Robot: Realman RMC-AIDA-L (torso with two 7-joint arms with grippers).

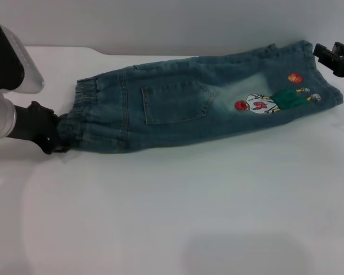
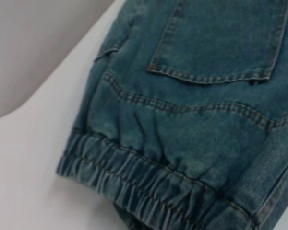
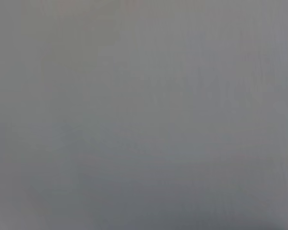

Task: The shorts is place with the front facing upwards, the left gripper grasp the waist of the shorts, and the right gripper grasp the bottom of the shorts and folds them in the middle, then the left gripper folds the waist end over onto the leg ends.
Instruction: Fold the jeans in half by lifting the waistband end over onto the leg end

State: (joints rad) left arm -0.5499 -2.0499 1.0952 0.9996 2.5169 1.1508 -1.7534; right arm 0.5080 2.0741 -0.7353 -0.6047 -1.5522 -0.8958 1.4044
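Note:
The shorts (image 1: 178,106) lie on the white table (image 1: 172,217), folded lengthwise in half, with the back pocket (image 1: 172,102) and cartoon patch (image 1: 264,103) facing up. The gathered elastic waist (image 1: 83,114) points left and the leg ends (image 1: 331,86) point right. My left gripper (image 1: 53,137) sits at the waist's near corner, its black jaws still open and closing on the cloth. The left wrist view shows the waist band (image 2: 149,187) and the pocket (image 2: 221,43) from close up. My right gripper (image 1: 335,57) hangs just beside the far corner of the leg ends. The right wrist view is blank grey.
A grey wall (image 1: 160,23) runs behind the table's far edge. Bare white tabletop stretches in front of the shorts. The left arm's white-and-silver body (image 1: 6,86) fills the left border of the head view.

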